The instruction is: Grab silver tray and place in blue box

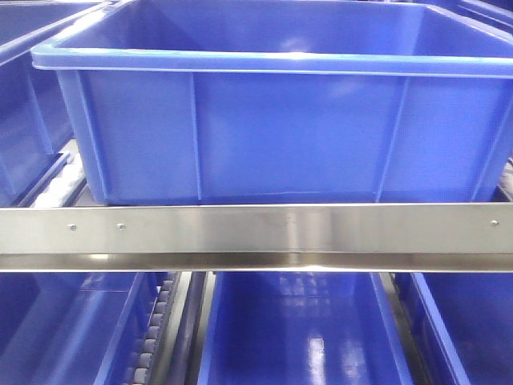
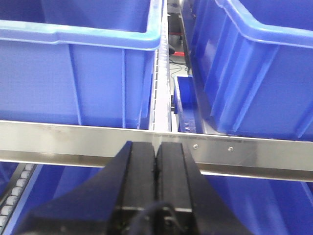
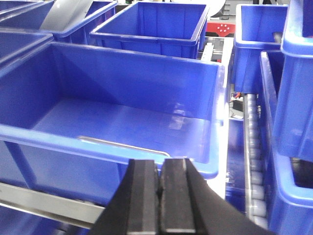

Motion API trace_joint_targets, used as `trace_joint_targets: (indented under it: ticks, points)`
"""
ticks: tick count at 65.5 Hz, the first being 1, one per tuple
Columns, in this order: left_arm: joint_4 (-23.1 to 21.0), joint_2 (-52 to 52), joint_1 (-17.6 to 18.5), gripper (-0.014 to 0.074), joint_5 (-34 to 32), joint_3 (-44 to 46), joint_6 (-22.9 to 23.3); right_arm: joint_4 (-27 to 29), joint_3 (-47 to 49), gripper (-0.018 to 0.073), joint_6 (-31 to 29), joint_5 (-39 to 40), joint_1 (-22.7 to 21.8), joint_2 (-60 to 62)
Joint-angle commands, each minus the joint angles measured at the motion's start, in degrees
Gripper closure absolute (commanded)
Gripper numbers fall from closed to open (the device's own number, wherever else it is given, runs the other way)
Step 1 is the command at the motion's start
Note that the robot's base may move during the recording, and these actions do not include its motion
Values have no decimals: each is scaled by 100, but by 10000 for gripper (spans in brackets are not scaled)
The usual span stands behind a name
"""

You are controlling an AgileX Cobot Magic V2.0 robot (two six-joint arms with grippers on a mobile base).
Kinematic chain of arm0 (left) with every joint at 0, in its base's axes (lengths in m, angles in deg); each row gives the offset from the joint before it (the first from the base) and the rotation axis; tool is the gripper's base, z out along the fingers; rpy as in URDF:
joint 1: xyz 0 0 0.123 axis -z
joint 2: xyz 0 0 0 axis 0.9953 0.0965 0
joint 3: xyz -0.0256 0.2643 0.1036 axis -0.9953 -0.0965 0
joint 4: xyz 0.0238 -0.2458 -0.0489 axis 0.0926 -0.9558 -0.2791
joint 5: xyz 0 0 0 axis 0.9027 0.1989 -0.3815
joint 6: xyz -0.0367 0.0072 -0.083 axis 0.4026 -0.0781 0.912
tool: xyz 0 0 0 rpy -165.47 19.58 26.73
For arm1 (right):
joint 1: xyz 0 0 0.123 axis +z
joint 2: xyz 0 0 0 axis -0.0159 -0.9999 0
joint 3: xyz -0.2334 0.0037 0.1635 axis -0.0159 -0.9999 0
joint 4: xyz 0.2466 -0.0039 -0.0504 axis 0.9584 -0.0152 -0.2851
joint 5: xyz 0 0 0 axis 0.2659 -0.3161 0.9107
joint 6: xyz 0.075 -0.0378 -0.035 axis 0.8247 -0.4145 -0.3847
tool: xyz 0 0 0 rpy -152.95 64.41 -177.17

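The blue box (image 1: 272,120) stands on the upper shelf behind a steel rail and fills the front view. In the right wrist view I look into the blue box (image 3: 122,83). A thin silver rim with a rounded corner, the silver tray (image 3: 117,145), shows on its floor against the near wall, and the rest of the tray is hidden by that wall. My right gripper (image 3: 160,164) is shut and empty just in front of the box's near rim. My left gripper (image 2: 156,147) is shut and empty in front of the steel rail. Neither gripper shows in the front view.
The steel shelf rail (image 1: 256,228) runs across under the box. More blue crates stand beside it (image 2: 73,73), behind it (image 3: 151,24) and on the lower level (image 1: 296,337). Roller tracks (image 3: 254,147) run between the crates. A grey sheet (image 3: 63,14) leans in a far crate.
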State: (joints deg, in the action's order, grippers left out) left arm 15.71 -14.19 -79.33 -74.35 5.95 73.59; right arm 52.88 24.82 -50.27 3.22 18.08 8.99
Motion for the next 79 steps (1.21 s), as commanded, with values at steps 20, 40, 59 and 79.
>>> trace_joint_targets:
  ticks: [20, 40, 59, 79]
  points:
    - [-55, -93, -14, 701, -486, 26, -10, 1895, -1412, 501, -1733, 1645, -2092, 773]
    - [-55, -93, -14, 701, -486, 26, -10, 1895, -3273, 501, -1723, 2734, -2245, 1885]
    - [-55, -93, -14, 701, -486, 26, -10, 1895, -3236, 501, -1706, 2434, -2245, 1998]
    - [-55, -93, -14, 701, -486, 26, -10, 1895, -3236, 501, -1706, 2434, -2245, 1998]
